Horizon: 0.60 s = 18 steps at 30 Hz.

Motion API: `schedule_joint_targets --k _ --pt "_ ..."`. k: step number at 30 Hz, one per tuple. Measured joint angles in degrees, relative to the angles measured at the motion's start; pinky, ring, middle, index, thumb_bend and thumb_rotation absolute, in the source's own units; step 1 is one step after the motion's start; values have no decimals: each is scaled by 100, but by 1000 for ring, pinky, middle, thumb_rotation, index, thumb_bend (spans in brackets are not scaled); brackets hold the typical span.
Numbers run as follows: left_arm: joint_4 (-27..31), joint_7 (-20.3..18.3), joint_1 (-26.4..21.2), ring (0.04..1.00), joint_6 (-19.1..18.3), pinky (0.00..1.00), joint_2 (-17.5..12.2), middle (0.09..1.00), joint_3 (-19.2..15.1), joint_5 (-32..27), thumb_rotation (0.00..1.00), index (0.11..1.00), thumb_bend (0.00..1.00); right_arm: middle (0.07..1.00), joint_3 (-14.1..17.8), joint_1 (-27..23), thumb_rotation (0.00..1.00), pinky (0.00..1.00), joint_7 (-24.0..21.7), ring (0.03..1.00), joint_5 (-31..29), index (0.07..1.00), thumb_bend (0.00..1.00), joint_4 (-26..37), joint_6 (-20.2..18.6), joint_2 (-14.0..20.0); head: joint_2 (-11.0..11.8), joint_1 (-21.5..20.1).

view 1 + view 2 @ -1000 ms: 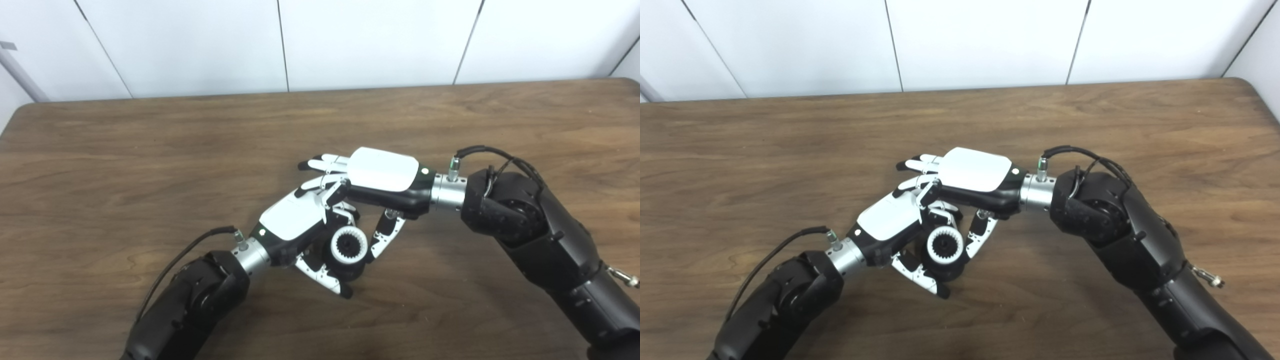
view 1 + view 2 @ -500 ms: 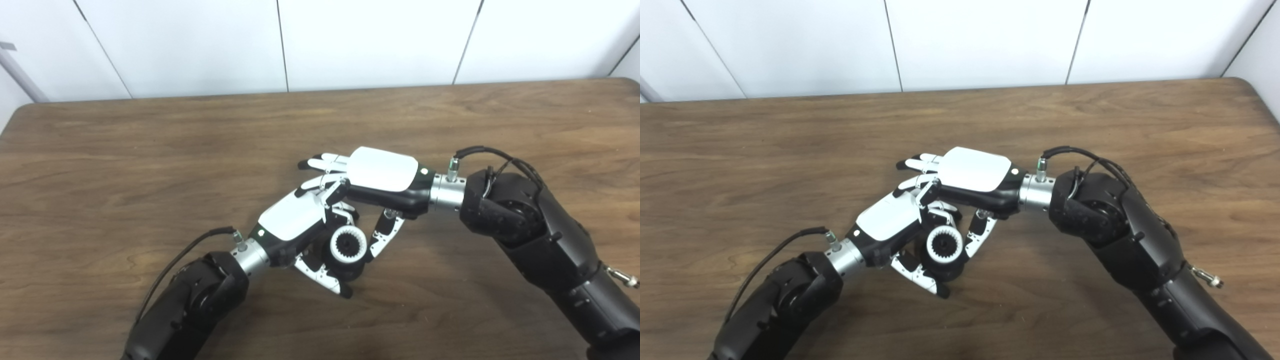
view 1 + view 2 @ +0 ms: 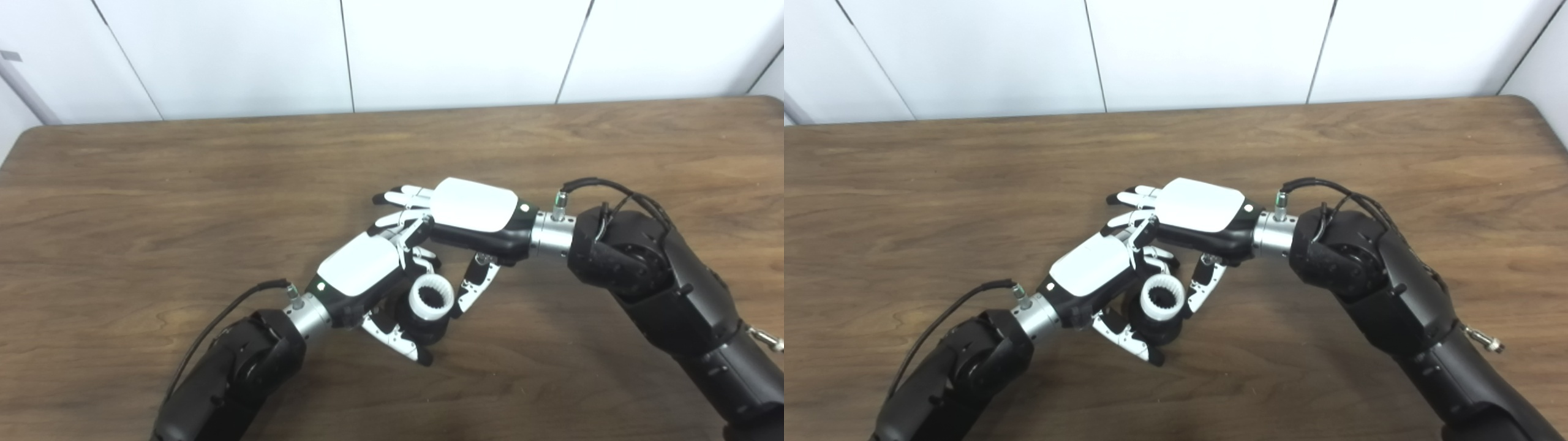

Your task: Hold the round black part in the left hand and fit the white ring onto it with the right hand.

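Nearest us, our left hand [image 3: 361,275] is curled around the black part [image 3: 425,327], the white ring [image 3: 431,295] sitting on top. Just beyond, our right hand [image 3: 471,211] has fingers spread, thumb beside the ring, above the table [image 3: 184,184].

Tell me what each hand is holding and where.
Left hand grips the round black part by its sides; white ring sits on top. Right hand's contact unclear.

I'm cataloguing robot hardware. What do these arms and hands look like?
Both arms are bulky matte black with silver metal wrist collars. The left hand and right hand have glossy white back plates, black palms and white-and-black fingers. A thin black cable loops at each wrist.
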<state>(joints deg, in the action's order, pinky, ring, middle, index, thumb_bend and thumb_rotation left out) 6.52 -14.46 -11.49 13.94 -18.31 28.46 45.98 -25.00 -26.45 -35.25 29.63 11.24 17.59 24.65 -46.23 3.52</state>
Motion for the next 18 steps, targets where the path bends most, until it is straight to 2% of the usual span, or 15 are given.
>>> schedule_joint_targets --k 6,9,11,13,14,15,17,18 --pt "102 -198 0 1000 -177 1000 10 826 -20 -81 66 481 524 870 20 -1 155 1000 22 1000 0 485 524 -7 -5 -1 -9 0" --pt "100 -195 0 1000 -179 1000 14 863 -33 -117 64 481 524 857 37 1 154 1000 109 1000 -6 484 524 -63 69 -11 -18 9" --pt "100 -201 0 1000 -179 1000 13 923 -38 -137 64 481 524 872 51 10 154 1000 139 1000 -11 487 523 -87 100 -30 -18 9" --pt "101 -216 0 1000 -180 1000 13 924 -41 -146 64 481 524 881 63 23 155 1000 152 1000 -21 490 522 -105 109 -44 -18 17" --pt "101 -228 0 1000 -188 1000 13 905 -41 -146 64 481 525 888 68 26 219 1000 154 1000 -22 539 756 -110 112 -46 -26 26" --pt "102 -236 0 1000 -195 1000 13 895 -41 -146 64 481 525 892 71 26 253 1000 154 1000 -22 565 876 -112 114 -46 -26 26" --pt "120 -270 0 1000 -215 1000 15 878 -41 -146 64 481 525 902 74 26 289 1000 154 1000 -22 604 976 -115 115 -47 -26 18" --pt "142 -298 -1 1000 -220 1000 16 874 -40 -143 64 481 524 909 74 25 297 1000 156 1000 -21 621 989 -116 114 -51 -35 18"
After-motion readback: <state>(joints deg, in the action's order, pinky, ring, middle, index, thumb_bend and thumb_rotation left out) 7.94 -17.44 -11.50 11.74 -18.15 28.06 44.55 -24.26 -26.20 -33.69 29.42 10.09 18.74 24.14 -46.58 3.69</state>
